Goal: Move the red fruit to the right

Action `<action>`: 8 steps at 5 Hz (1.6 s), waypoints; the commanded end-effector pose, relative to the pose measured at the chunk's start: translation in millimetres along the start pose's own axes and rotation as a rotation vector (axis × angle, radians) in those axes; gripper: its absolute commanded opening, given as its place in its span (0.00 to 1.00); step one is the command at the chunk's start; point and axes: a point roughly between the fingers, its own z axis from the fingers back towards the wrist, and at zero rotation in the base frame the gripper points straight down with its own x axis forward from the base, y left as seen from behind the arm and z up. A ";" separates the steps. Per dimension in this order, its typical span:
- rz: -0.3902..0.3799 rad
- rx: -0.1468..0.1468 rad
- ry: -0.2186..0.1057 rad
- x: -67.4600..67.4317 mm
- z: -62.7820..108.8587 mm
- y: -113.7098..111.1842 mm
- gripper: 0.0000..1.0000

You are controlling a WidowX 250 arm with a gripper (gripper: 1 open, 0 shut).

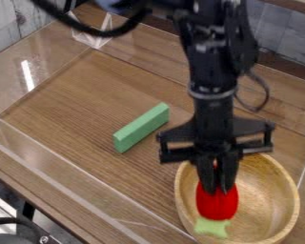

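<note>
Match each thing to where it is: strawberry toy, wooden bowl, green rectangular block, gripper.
1. strawberry toy
2. wooden bowl
3. green rectangular block
4. gripper

A. flat on the table, outside the bowl
B. directly above the bowl's interior, leafy cap downward
C. shut on the toy's upper end
D. around the toy in this view, at the lower right

1-B, 2-D, 3-A, 4-C

We see a wooden bowl (pixel 273 168) near one corner of the desk (pixel 60 119), and a long green rectangular block (pixel 142 128) lying apart from it. Near the far edge we find a small, clear wire-like object (pixel 96 34), its exact nature unclear to us.
</note>
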 end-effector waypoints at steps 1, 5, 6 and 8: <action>-0.035 -0.039 -0.023 -4.1 -7.8 -2.9 0.00; -0.043 -0.050 0.010 4.8 -37.7 2.9 0.00; -0.049 -0.049 0.015 6.8 -42.3 4.0 1.00; -0.073 -0.053 0.017 10.7 -50.9 4.7 0.00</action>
